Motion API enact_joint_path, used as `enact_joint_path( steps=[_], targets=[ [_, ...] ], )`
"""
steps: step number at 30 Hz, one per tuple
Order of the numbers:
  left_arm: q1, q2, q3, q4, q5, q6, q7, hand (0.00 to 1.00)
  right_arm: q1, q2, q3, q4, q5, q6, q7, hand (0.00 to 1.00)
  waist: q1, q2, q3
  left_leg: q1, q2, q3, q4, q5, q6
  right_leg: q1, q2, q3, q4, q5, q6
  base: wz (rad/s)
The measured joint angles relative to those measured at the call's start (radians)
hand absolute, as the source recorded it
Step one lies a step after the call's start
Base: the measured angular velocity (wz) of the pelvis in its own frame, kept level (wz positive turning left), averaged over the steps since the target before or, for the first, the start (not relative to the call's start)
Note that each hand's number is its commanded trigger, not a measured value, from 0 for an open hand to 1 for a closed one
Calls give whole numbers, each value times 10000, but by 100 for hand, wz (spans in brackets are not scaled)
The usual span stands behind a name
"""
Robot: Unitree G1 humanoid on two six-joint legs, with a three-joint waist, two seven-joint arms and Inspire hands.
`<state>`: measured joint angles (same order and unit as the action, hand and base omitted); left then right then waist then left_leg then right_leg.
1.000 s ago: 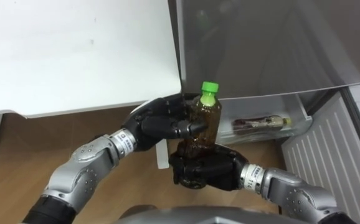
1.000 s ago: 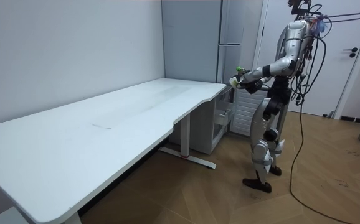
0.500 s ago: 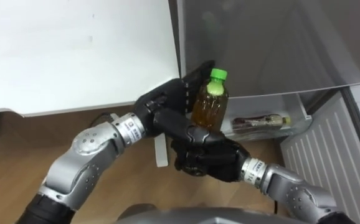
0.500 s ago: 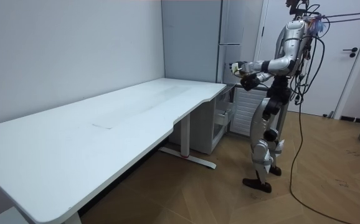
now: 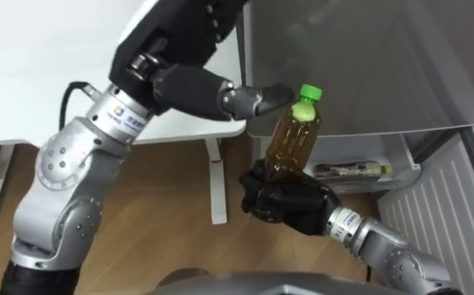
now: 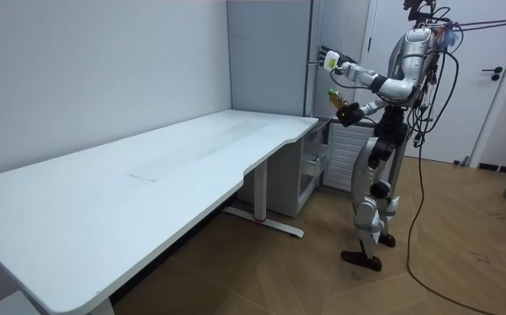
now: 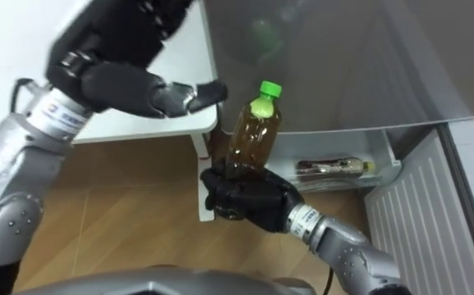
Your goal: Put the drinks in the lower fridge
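Right hand (image 5: 290, 203) curls round the base of a drink bottle (image 5: 293, 139), gripping it upright with a slight tilt in front of the grey fridge (image 5: 368, 57). The bottle holds brown liquid and has a green cap (image 5: 307, 92); it is in the air, touching neither bench nor fridge. Left hand (image 5: 184, 45) is held high over the edge of the white bench (image 5: 40, 65), open and holding nothing, its thumb pointing toward the cap and stopping just short of it.

Below the fridge's grey front, a clear drawer (image 5: 401, 156) stands open with a second bottle (image 5: 353, 170) lying on its side inside. Wood floor (image 5: 163, 197) shows under the bench.

From the room view, the robot stands upright on both feet at the far end of the long bench, facing the fridge, with the bottle (image 6: 334, 97) at chest height and the left hand (image 6: 326, 56) above it, fingers spread.
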<state>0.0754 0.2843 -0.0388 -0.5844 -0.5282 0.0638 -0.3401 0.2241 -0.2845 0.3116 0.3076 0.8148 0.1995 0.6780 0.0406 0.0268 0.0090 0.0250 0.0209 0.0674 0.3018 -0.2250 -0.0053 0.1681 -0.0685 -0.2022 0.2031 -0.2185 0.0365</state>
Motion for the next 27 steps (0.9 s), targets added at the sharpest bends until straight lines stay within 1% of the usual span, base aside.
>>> enact_joint_path(
  steps=[1, 2, 4, 5, 7, 8, 9, 10, 11, 12, 13, 14, 15, 16, 17, 18, 19, 20, 21, 22, 23, 24, 25, 26, 27],
  targets=[
    [-49, 3, 323, -211, -16, -266, 266, 0, 120, -9, -64, 2, -17, -11, 0, 100, 88, 23, 21, 78, -1, 1, 0, -1, 0, 70, -1, 3, -9, 0, 0, 0],
    [-101, -1, 460, -286, -24, -398, 402, 0, 206, 3, -125, 2, -22, -29, 0, 100, 164, 39, 26, 114, -1, 1, -13, -2, -1, 88, -1, 5, -10, 0, 0, 0],
    [-149, -23, 1158, -673, -30, -880, 1002, 0, 466, 83, -377, 152, -357, -224, 3, 100, 366, 102, 10, 202, 0, 8, -102, 3, -10, 94, 1, 30, -2, -1, 2, -4],
    [-162, -25, 1333, -743, -21, -1005, 1150, 0, 545, 114, -463, 175, -482, -257, 3, 100, 438, 132, -9, 208, 5, 18, -106, 3, -10, 101, 3, 35, -1, -1, 2, -4],
    [-211, -49, 2062, -927, 207, -1517, 1687, 0, 636, 202, -733, 447, -870, -299, -3, 100, 545, 248, -10, 239, -5, -23, -86, 3, -10, 235, -1, -3, -2, -2, 3, 4],
    [-217, -52, 2253, -957, 223, -1610, 1819, 0, 647, 213, -802, 489, -996, -300, -14, 100, 589, 279, -25, 243, -6, -26, -81, 3, -10, 237, -2, -5, -2, -2, 3, 0],
    [-264, -82, 2616, -1026, 448, -1791, 2146, 0, 744, 321, -946, 493, -1201, -366, -33, 100, 741, 310, -25, 240, -1, -17, -72, 4, -11, 212, -1, -17, -6, -2, 4, 0],
    [-295, -84, 2953, -1046, 725, -2031, 2511, 0, 841, 322, -1049, 490, -1234, -375, -45, 100, 847, 334, -26, 232, 1, -47, -51, 4, -11, 204, 3, -37, -14, -4, 6, 0],
    [-295, -81, 3114, -1046, 858, -2127, 2724, 0, 886, 322, -1076, 479, -1244, -376, -67, 100, 920, 356, -37, 229, 1, -62, -47, 4, -12, 210, 7, -43, -18, -7, 10, 4],
    [-300, -80, 3443, -1044, 1213, -2274, 3215, 0, 929, 321, -1122, 467, -1295, -381, -122, 100, 1062, 398, -66, 210, 2, -87, -22, 3, -14, 214, 9, -62, -40, -15, 13, 7],
    [-301, -68, 3846, -1043, 1522, -2363, 3710, 0, 934, 309, -1179, 469, -1334, -381, -154, 100, 1135, 401, -76, 198, -15, -134, 12, 7, -19, 260, 11, -156, -172, -14, 9, 9],
    [-301, -66, 4050, -1037, 1623, -2413, 3972, 0, 941, 288, -1221, 468, -1366, -397, -167, 100, 1213, 397, -74, 202, -25, -142, 3, 16, -27, 279, 9, -179, -206, -13, 6, 9],
    [-298, -66, 4447, -1016, 1732, -2530, 4479, 0, 1047, 325, -1330, 467, -1484, -522, -237, 100, 1359, 266, -44, 245, -39, -149, -55, 40, -37, 308, 2, -194, -238, -8, -2, 9],
    [-275, -80, 4830, -1013, 1788, -2700, 5008, 0, 1265, 449, -1487, 383, -1536, -583, -305, 100, 1511, 254, -100, 358, -81, -191, -144, 62, -38, 446, -7, -218, -364, -8, -3, 6],
    [-259, -88, 5004, -1007, 1821, -2791, 5271, 0, 1392, 493, -1547, 315, -1535, -590, -348, 100, 1563, 190, -93, 425, -95, -192, -179, 73, -39, 500, -16, -225, -388, -8, -3, 14],
    [-261, -89, 5410, -940, 1940, -2995, 5806, 0, 1516, 562, -1635, 250, -1535, -593, -363, 100, 1619, 183, -105, 508, -129, -253, -182, 72, -39, 669, -24, -308, -526, -9, -1, 13],
    [-263, -88, 5787, -787, 2002, -3150, 6318, 0, 1518, 589, -1657, 249, -1534, -593, -447, 100, 1700, 121, -104, 559, -146, -285, -192, 72, -40, 744, -33, -362, -542, -12, 5, 14],
    [-263, -88, 5939, -711, 2001, -3165, 6571, 0, 1518, 602, -1695, 244, -1534, -593, -496, 100, 1735, 123, -102, 569, -150, -295, -192, 71, -42, 759, -35, -378, -545, -14, 8, 7],
    [-257, -89, 6151, -503, 1984, -3177, 7054, 0, 1515, 615, -1811, 191, -1532, -593, -607, 100, 1847, 126, -100, 567, -157, -313, -194, 69, -42, 765, -37, -389, -550, -15, 9, 6],
    [-257, -89, 6306, -270, 1948, -3165, 7531, 0, 1508, 617, -1943, 101, -1530, -592, -728, 100, 1876, 108, -100, 547, -172, -357, -196, 69, -42, 768, -41, -426, -567, -15, 9, 8],
    [-251, -90, 6372, -151, 1953, -3159, 7761, 0, 1508, 627, -2007, 37, -1530, -592, -795, 100, 1887, 112, -95, 541, -182, -388, -201, 69, -42, 775, -43, -454, -573, -15, 9, 7],
    [-171, -91, 6520, 34, 1950, -3131, 8199, 0, 1505, 676, -2121, -93, -1530, -590, -936, 100, 1952, 120, -98, 544, -183, -400, -207, 69, -42, 789, -42, -459, -600, -14, 8, 4],
    [54, -90, 6674, 173, 1949, -3122, 8590, 0, 1505, 746, -2225, -186, -1432, -590, -1054, 100, 1982, 130, -99, 559, -185, -399, -207, 66, -44, 843, -36, -465, -660, -12, 6, 0],
    [174, -90, 6697, 225, 1942, -3117, 8792, 0, 1504, 768, -2260, -210, -1378, -591, -1114, 100, 1982, 134, -100, 563, -186, -400, -200, 63, -45, 857, -35, -468, -672, -12, 6, 0],
    [433, -91, 6682, 307, 1949, -3107, 9137, 0, 1503, 758, -2264, -273, -1184, -590, -1296, 100, 1982, 129, -101, 559, -185, -402, -189, 59, -48, 850, -34, -473, -668, -12, 6, 3]
  ],
)
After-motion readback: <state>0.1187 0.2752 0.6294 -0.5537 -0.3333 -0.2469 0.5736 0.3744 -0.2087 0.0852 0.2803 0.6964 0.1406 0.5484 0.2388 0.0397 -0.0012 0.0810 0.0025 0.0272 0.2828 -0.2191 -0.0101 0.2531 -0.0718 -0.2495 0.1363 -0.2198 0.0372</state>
